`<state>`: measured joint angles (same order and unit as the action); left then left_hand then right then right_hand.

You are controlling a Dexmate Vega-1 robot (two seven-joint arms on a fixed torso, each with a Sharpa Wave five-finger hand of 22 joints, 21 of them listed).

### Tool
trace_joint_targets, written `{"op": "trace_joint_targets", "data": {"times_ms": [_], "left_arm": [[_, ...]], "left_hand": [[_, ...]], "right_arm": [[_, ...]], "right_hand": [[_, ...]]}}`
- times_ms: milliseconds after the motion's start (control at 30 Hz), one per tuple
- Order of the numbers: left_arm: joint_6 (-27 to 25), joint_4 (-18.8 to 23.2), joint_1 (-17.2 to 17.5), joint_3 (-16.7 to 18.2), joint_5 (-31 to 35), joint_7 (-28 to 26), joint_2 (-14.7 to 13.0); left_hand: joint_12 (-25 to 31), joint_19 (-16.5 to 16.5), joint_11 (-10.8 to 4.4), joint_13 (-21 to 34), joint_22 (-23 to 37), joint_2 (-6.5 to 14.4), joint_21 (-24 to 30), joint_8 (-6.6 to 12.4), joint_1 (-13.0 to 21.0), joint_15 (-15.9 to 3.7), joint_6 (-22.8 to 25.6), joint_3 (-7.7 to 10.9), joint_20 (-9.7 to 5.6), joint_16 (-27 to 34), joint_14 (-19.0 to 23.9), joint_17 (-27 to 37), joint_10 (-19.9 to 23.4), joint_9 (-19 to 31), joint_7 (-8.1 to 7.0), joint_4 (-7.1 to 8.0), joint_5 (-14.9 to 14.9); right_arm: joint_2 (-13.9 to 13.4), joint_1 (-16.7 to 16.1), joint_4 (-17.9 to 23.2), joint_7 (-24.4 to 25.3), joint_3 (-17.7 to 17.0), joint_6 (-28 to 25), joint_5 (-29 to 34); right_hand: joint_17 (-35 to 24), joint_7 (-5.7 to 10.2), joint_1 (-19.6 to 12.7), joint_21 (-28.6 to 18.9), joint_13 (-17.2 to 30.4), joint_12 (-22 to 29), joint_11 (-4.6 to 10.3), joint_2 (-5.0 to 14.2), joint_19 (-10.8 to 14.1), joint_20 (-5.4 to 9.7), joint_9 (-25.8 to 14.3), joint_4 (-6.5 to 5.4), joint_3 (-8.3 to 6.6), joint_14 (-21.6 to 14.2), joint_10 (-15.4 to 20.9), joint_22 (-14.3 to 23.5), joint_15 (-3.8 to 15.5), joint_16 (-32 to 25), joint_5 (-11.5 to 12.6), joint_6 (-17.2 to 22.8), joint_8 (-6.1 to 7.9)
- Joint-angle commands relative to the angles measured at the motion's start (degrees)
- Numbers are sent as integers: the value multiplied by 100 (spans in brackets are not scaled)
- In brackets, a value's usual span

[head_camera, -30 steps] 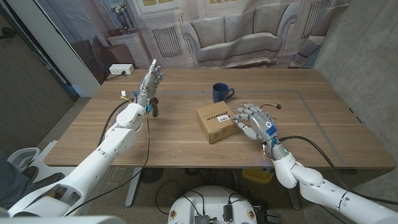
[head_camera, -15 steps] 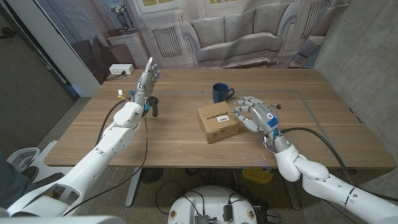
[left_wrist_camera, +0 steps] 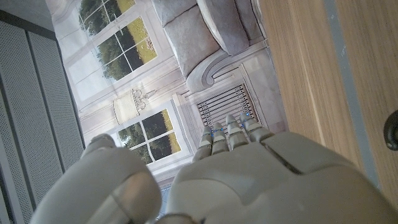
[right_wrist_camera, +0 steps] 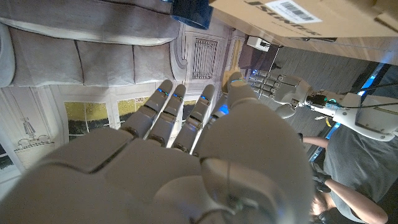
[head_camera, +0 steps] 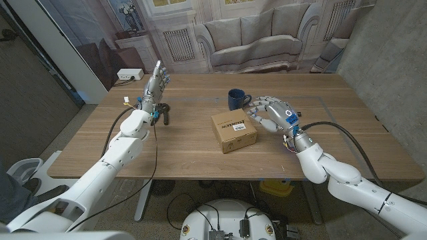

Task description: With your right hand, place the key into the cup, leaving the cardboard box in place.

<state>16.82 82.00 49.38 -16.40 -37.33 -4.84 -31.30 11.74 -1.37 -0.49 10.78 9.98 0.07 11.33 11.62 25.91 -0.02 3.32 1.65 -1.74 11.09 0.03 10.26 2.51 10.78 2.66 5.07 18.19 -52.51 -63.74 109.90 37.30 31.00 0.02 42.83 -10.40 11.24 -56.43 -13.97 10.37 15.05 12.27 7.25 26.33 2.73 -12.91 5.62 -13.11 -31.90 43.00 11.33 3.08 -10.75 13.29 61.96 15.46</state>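
Observation:
A dark blue cup [head_camera: 235, 99] stands at mid-table, its handle to the right. In front of it lies the cardboard box [head_camera: 233, 131], label side up. My right hand [head_camera: 270, 113] hovers with fingers curled between the box's far right corner and the cup, and I see nothing in it. From the right wrist, the box [right_wrist_camera: 298, 15] and cup [right_wrist_camera: 189, 12] lie just past the fingertips. My left hand [head_camera: 155, 83] is raised at the far left, fingers up and apart. A small dark object [head_camera: 165, 115] lies beside it; I cannot tell if it is the key.
The table's far edge runs just behind the cup, with a sofa backdrop behind it. A white power strip [head_camera: 129, 74] sits on the table's far left corner. A person in a grey shirt [right_wrist_camera: 354, 168] shows in the right wrist view.
My right hand has moved away from me, from beside the box's right edge toward the cup. The left hand has drifted slightly left. Box and cup have not moved.

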Motion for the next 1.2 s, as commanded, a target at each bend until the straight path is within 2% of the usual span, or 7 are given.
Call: {"op": "trace_joint_targets", "data": {"times_ms": [33, 467, 967, 1200], "left_arm": [[83, 222, 228, 116, -26, -158, -23], [47, 236, 199, 62, 104, -231, -26], [45, 182, 199, 54, 93, -186, -32], [28, 236, 206, 44, 181, -153, -139]], "left_hand": [[9, -16, -4, 31, 25, 26, 1, -6, 29, -9, 34, -33, -23, -21, 37, 29, 35, 12, 4, 32, -17], [12, -15, -1, 31, 25, 34, 1, -3, 43, -16, 46, -43, -21, -17, 51, 29, 48, 12, -3, 29, -17], [15, -14, -10, 31, 24, 39, 2, -3, 53, -28, 54, -57, -23, -16, 60, 29, 62, 12, -14, 27, -19], [10, -39, -21, 30, 24, 38, -8, -4, 56, -32, 56, -69, -16, -22, 47, 29, 55, 12, -15, 27, -19]], "right_arm": [[-67, 134, 333, -913, -328, 53, -307], [104, 439, 388, -1511, -376, -79, -326], [435, 1181, 111, -2255, -166, -122, -552], [564, 1449, -66, -2354, -48, -60, -590]], "right_hand": [[2, 14, -10, 12, 8, -17, 8, -4, -26, 716, -45, -6, 37, -25, 42, 12, 862, 4, -14, 42, 4], [1, 5, -10, 18, 4, -73, 7, 11, -28, 697, -89, -8, 65, -35, 11, 11, 854, 14, -30, 30, -8], [-2, -1, -7, 9, 2, -119, 9, 21, 4, 671, -121, -11, 88, -98, -27, 10, 841, 0, -43, 6, -25], [-1, 1, -4, 5, 2, -134, 7, 18, 19, 663, -132, -12, 99, -108, -39, 10, 835, 2, -48, 3, -30]]}}
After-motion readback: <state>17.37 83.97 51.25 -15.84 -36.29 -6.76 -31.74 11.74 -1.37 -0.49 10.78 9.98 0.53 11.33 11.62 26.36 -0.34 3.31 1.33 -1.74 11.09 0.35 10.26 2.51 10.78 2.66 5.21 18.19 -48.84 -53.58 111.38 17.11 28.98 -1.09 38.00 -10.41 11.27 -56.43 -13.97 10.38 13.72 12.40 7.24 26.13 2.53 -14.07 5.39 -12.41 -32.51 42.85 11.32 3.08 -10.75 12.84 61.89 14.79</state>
